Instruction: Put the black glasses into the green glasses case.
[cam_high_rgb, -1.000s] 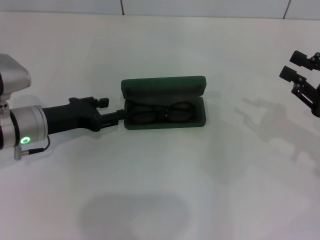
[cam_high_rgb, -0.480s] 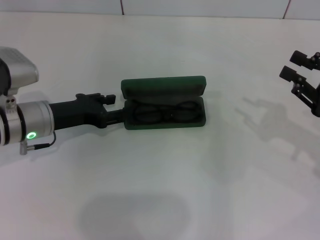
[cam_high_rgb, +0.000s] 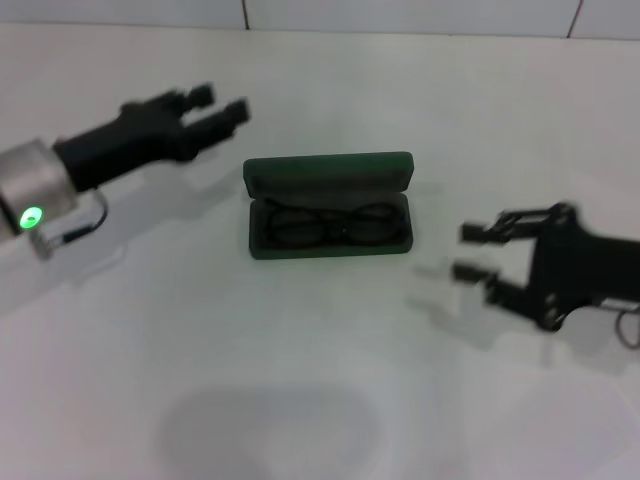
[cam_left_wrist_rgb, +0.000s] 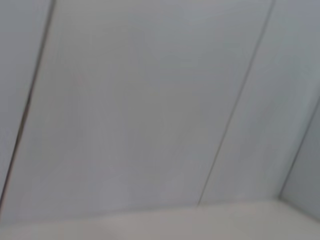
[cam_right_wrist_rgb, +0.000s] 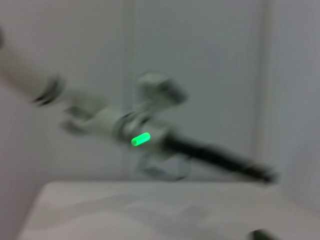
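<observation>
- Centrally on the white table (cam_high_rgb: 320, 380), the green glasses case (cam_high_rgb: 328, 204) lies open, its lid tilted back on the far side.
- Inside the lower half of the case, the black glasses (cam_high_rgb: 325, 225) rest lenses side by side, frame running along the length of the case.
- At upper left in the head view, the left gripper (cam_high_rgb: 222, 105) hangs above the table, beyond and to the left of the case and clear of it; its two black fingers stand slightly apart with nothing between them.
- On the opposite side, the right gripper (cam_high_rgb: 465, 252) sits low over the table just right of the case, fingertips pointing toward it but not touching; its fingers are partly open and hold nothing.
- From the right wrist camera, the left arm (cam_right_wrist_rgb: 145, 132) appears farther off, a green light glowing on its silver wrist, with a sliver of the dark green case at the bottom edge.
- From the left wrist camera, only a pale panelled wall (cam_left_wrist_rgb: 150, 110) and a strip of white table show.
</observation>
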